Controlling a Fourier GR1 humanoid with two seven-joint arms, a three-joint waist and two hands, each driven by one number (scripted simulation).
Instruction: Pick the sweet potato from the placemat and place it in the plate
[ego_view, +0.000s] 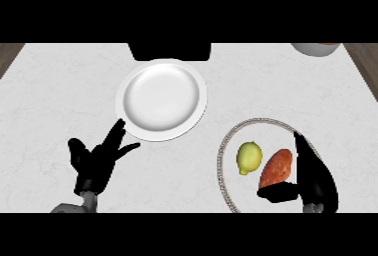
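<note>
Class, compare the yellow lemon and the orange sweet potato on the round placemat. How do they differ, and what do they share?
Colour: the oval lemon is yellow, the tapered sweet potato orange-brown.
Size: the sweet potato looks longer than the lemon.
Neighbour: the right robot hand flanks the sweet potato; the lemon lies apart from it.
Both lie side by side on the round grey-rimmed placemat.

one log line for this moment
phase: pre-grasp | right hand: open, beside sweet potato | sweet potato: on placemat by lemon, not yet in plate | left hand: open, resting lower left
</note>
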